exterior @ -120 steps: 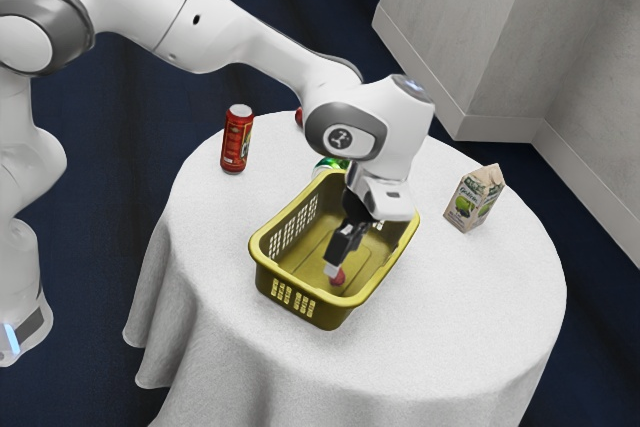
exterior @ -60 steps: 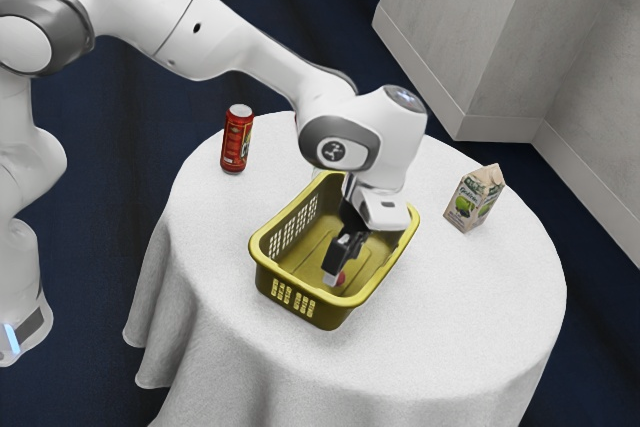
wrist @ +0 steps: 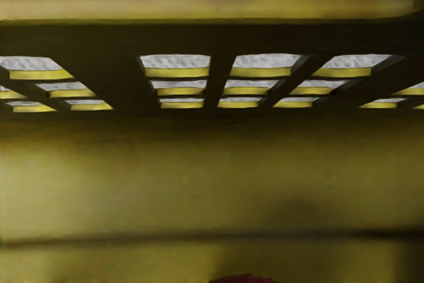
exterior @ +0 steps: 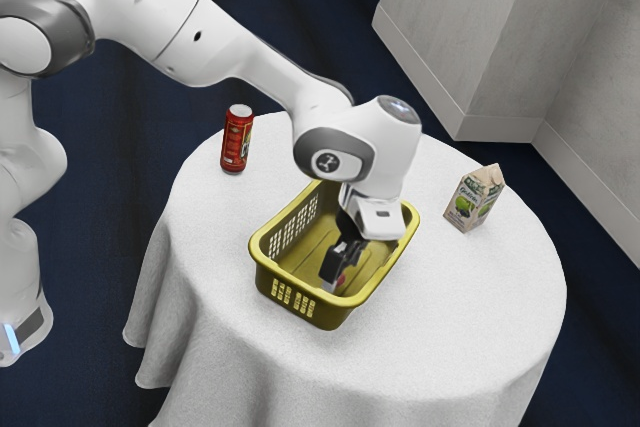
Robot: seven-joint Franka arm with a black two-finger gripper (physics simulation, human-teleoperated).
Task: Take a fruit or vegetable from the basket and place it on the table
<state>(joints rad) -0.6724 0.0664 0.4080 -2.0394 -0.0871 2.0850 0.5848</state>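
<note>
Claw (exterior: 333,275) noted low inside the yellow basket (exterior: 330,317); I cannot tell whether it is open or closed. 1 red fruit (exterior: 341,280) sits in the basket, beside the claw's tip. 1 carton (exterior: 473,199) stands near the bench's (exterior: 460,327) edge, exterior view's right.

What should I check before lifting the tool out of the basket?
1. Tool down inside the basket: ok.
2. Red item right by the tool: ok.
3. Red item firmly gripped: cannot tell.
4. Red item above the basket's rim: not ok, it is low inside.
5. Basket upright: ok.
6. Can and carton standing apart from the basket: ok.
</note>
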